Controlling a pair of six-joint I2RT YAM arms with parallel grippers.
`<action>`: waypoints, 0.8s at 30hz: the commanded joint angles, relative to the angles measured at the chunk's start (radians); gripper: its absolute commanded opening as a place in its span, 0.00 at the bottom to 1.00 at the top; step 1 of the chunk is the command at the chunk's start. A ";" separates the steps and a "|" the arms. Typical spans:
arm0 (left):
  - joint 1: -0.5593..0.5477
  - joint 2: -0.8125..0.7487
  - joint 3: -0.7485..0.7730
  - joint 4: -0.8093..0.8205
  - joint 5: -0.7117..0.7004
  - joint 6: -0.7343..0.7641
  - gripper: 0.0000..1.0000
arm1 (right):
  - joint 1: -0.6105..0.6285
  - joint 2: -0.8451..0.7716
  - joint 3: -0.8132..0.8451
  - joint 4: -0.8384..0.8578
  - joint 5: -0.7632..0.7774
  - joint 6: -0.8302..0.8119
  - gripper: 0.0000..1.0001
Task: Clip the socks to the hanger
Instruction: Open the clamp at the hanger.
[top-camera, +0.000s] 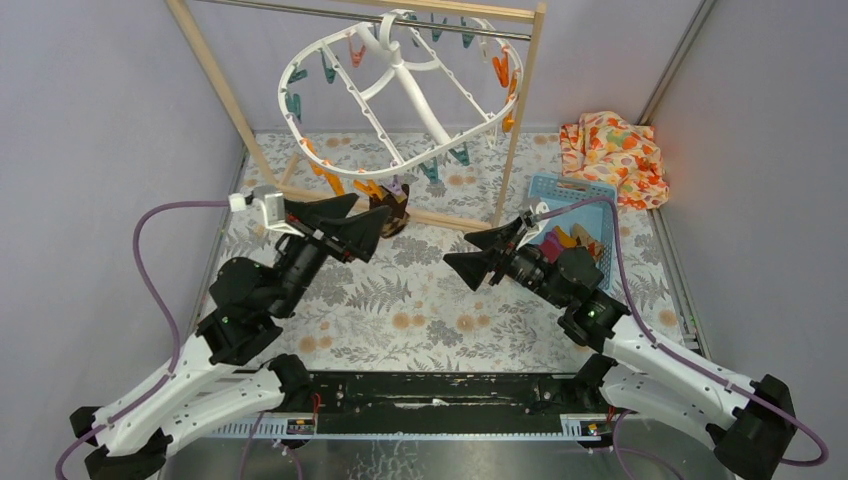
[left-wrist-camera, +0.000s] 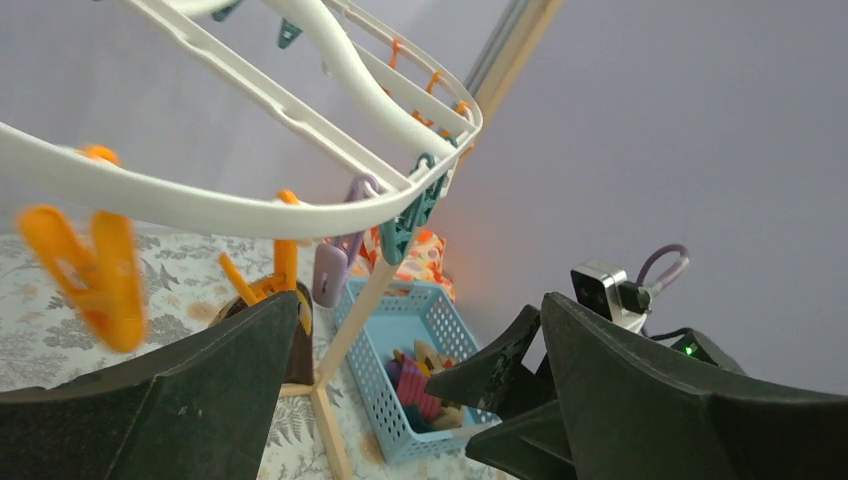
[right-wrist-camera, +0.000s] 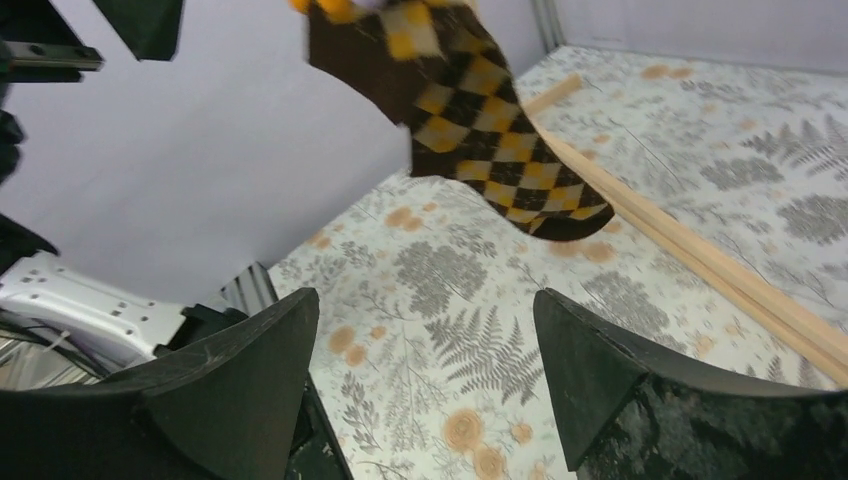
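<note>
Brown checked sock (right-wrist-camera: 480, 130) hangs from the tilted white hanger (top-camera: 417, 97).

Brown sock (right-wrist-camera: 480, 130) with orange checks, white hanger (top-camera: 402, 70), blue basket (top-camera: 570, 190)

A white plastic oval hanger (top-camera: 400, 90) is dangling over the far edge inside a wooden rail rack (top-camera: 506, 180). A blue plastic basket (top-camera: 580, 195) is blocking the right edge; the floral bench (top-camera: 420, 310) is lying open at its middle.

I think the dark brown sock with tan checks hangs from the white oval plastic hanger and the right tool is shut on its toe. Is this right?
Not quite. The dark brown sock with tan checks does hang from the white oval plastic hanger, but the right tool is open and apart from the sock, as the right wrist view shows.
</note>
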 joint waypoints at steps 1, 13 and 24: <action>0.000 0.059 0.053 0.024 0.076 -0.011 0.99 | -0.003 -0.037 0.030 -0.114 0.109 -0.033 0.85; -0.016 0.253 0.068 0.177 0.177 -0.153 0.99 | -0.003 -0.068 0.001 -0.149 0.168 -0.049 0.84; -0.017 0.435 0.191 0.217 -0.190 0.102 0.99 | -0.002 -0.116 -0.004 -0.188 0.164 -0.083 0.84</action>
